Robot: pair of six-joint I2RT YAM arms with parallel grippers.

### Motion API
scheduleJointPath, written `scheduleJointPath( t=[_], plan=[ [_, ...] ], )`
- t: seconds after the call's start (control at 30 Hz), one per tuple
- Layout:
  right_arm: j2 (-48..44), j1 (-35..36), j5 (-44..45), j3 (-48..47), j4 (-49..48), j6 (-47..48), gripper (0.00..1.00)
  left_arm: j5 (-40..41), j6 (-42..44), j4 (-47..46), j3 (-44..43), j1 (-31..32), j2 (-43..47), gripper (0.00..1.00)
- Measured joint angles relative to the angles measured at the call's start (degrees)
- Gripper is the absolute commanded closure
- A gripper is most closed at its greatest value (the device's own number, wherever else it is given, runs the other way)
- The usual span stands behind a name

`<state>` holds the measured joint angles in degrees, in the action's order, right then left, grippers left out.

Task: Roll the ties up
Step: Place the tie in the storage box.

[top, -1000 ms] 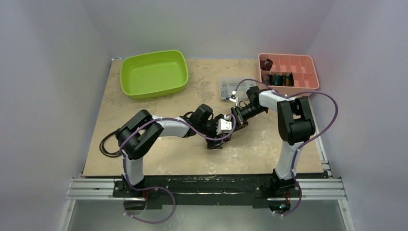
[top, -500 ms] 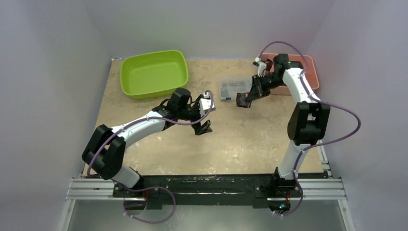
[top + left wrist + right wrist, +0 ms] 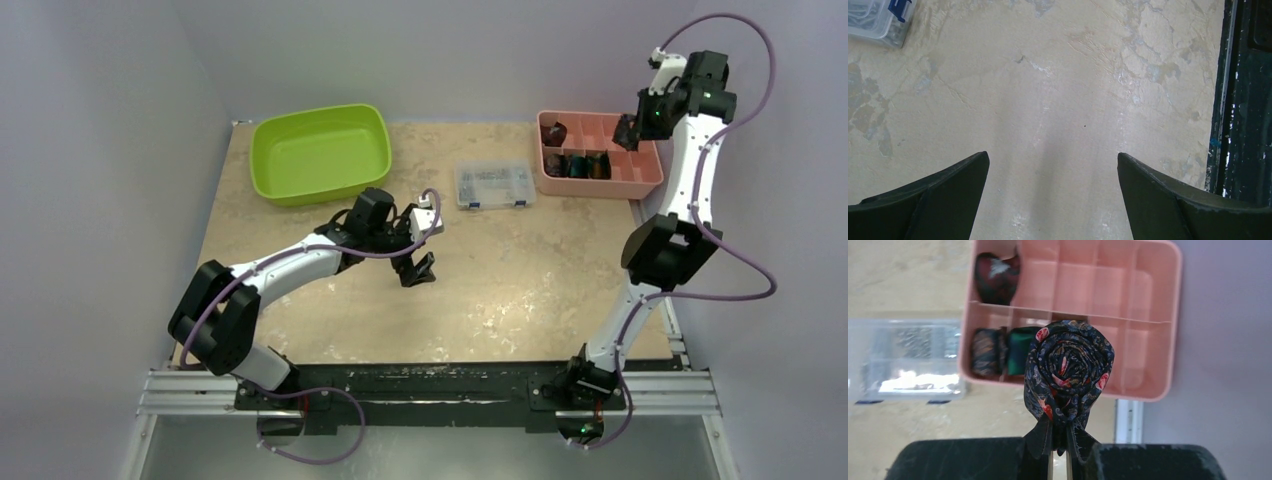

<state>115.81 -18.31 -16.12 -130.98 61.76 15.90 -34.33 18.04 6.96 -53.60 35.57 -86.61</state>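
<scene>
Right pincer (image 3: 1058,436): jaws closed tight on a pinch of fabric at the edge of the rolled tie (image 3: 1070,365), carrying it
Left pincer (image 3: 1053,160): jaws spread wide, nothing between them, bare worktop (image 3: 1058,90) below
Tie position: in the air above the pink tray (image 3: 1148,315), over its middle cells, not touching it
Tray contents: a dark red coil (image 3: 995,277) in a far corner cell, a brownish coil, a teal coil and a dark and orange-brown coil side by side in the near row
Nearby: clear box (image 3: 908,360) just beside the tray on the worktop
Orientation: spiral face turned to the wrist camera, so the roll's axis likely runs along the pincer, pointing down at the tray; no long strip is left hanging
Risk, unwinding: only the outer wrap looks pinched, so the layers may spring loose on release
Risk, placement: the coil hangs over a divider; dropped here it could straddle it or land on the teal coil
Risk, tipping: a tilted release may lay the coil on its side
</scene>
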Motion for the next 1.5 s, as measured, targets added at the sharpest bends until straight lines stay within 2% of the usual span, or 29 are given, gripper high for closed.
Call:
scheduleJointPath(
  t=[0.13, 0.43, 0.77, 1.13, 1.5],
  plan=[
    [7.56, -1.77, 5.7, -7.91, 0.42, 0.66, 1.0, 0.48, -1.11, -0.66, 0.9, -0.07, 0.15, 0.0],
    [15.87, -1.2, 10.86, -7.89, 0.57, 2.82, 1.0, 1.73, -3.13, -1.66, 3.91, -0.07, 1.53, 0.0],
    [18.01, -1.16, 14.8, -7.82, -3.52, 3.89, 1.0, 2.56, -4.02, -2.71, 4.15, -0.09, 2.05, 0.0],
    [21.29, -1.16, 14.62, -6.95, -3.74, 6.43, 1.0, 3.1, -4.07, -3.02, 4.15, -0.11, 2.03, 0.0],
    [21.29, -1.16, 15.93, 0.7, -3.93, 9.25, 1.0, 3.28, -4.07, -3.04, 4.15, -0.11, 2.03, 0.0]
  ],
)
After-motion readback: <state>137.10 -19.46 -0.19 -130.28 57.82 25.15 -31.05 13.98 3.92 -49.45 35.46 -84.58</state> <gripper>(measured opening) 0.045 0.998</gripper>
